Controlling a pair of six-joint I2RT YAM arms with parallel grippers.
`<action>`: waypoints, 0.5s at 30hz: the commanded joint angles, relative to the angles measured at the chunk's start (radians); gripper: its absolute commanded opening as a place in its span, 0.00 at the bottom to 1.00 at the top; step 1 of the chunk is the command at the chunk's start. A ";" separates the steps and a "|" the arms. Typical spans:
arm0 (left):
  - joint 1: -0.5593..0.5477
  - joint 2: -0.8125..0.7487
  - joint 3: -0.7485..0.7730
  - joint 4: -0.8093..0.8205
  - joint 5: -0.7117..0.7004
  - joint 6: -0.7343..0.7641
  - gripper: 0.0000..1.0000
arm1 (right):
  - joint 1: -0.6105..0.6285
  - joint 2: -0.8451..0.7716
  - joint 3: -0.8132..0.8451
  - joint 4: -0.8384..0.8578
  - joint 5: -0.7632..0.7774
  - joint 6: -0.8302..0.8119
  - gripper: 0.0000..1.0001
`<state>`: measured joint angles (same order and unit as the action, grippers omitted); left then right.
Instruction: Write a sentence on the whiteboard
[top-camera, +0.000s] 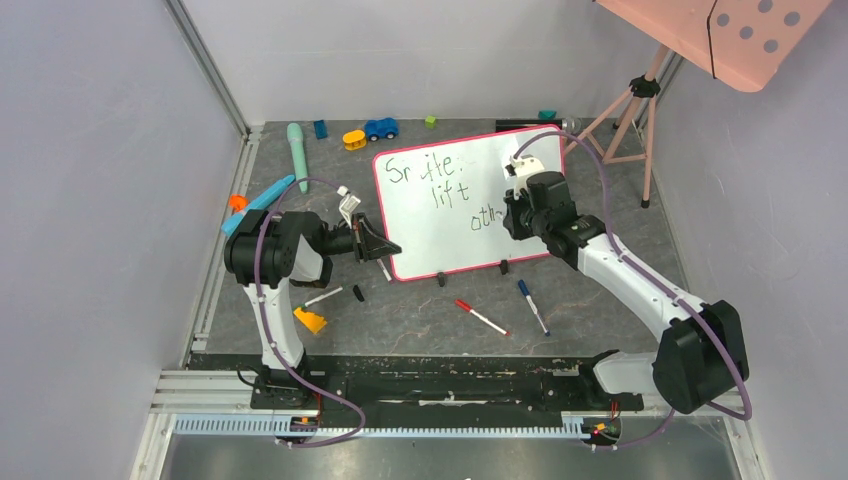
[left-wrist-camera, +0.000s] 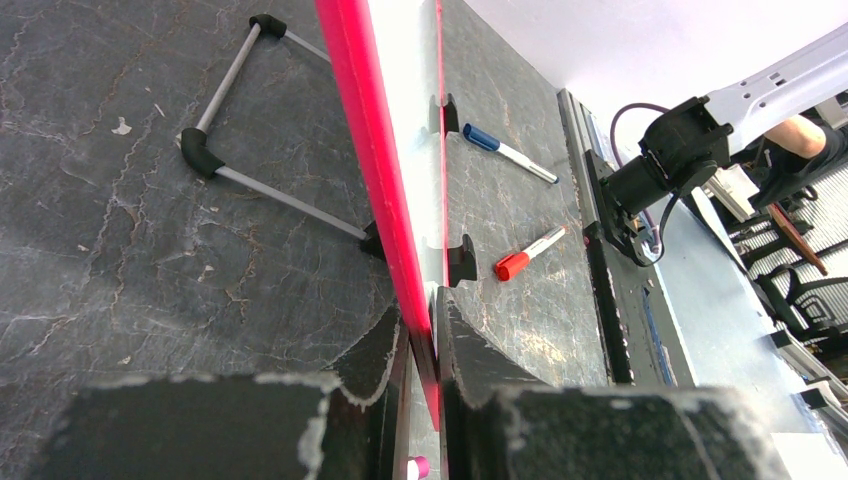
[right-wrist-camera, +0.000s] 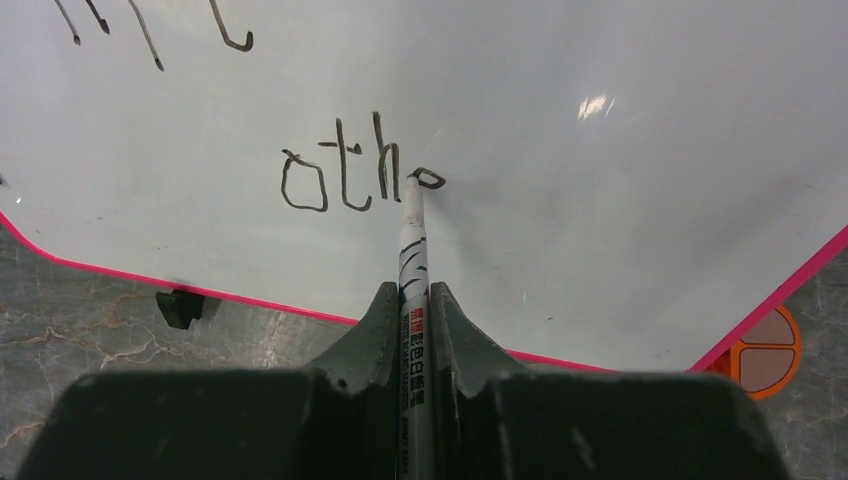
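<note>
Grey stone-look tabletop (top-camera: 600, 300) holds the glossy white, pink-framed whiteboard (top-camera: 440, 245) at centre; we read its black sentence (top-camera: 447, 192) as "Sr tle. lift oth". Our left gripper (left-wrist-camera: 425, 320) pinches its frame; our right gripper (right-wrist-camera: 410, 300) clamps a white marker pen (right-wrist-camera: 412, 225).

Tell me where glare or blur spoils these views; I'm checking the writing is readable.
Right wrist: one small glare spot on the whiteboard, clear of the sharp sentence. Left wrist: its pink frame blurs near the lens. Top external: even light, writing legible.
</note>
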<state>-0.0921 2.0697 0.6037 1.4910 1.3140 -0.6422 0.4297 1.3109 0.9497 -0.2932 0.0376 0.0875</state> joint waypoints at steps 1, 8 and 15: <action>-0.009 0.018 -0.006 0.066 0.035 0.090 0.14 | -0.004 -0.003 -0.033 0.021 -0.004 0.012 0.00; -0.009 0.018 -0.006 0.067 0.037 0.090 0.14 | -0.003 -0.020 -0.039 0.003 0.043 0.012 0.00; -0.009 0.018 -0.006 0.066 0.036 0.089 0.14 | -0.004 -0.034 -0.007 -0.016 0.089 0.006 0.00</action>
<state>-0.0921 2.0697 0.6037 1.4914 1.3148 -0.6422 0.4301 1.2949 0.9176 -0.3168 0.0547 0.0967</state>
